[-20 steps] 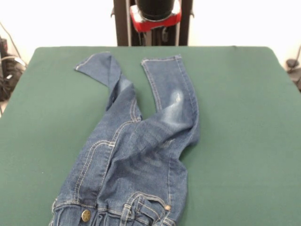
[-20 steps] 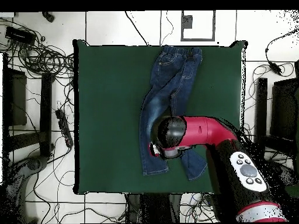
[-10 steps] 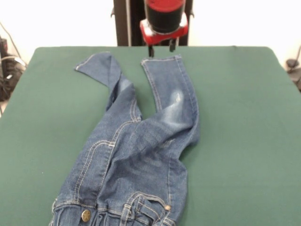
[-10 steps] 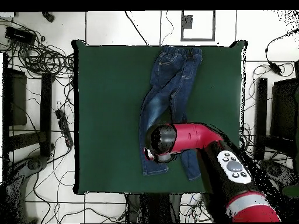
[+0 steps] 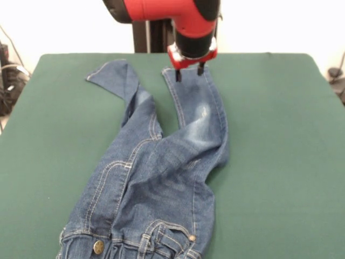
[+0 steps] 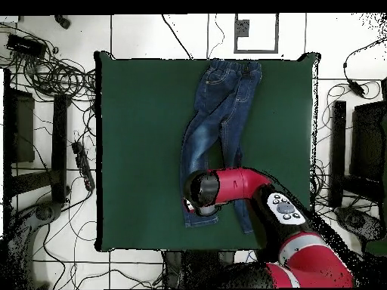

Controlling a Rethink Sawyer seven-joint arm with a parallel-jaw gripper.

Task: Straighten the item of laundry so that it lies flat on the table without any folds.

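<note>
Front view: The jeans [image 5: 161, 172] are shown lying on the table [image 5: 280, 162], the waistband at the near edge and both legs running toward the far side. One leg is bent and folded back at its cuff; the other lies straighter, and the seat is creased. The gripper [image 5: 188, 72] is held directly above the hem of the straighter leg, its two fingers parted and pointing down, nothing held. The step in hand is judged to be the approach to a grasp on that hem; next, a descent and a closing on the cloth would be called for, then a pull outward. No containers are seen.

Overhead view: The arm [image 6: 249, 185] is laid across the leg ends, so the gripper itself is hidden. The waistband lies near one table edge.
</note>
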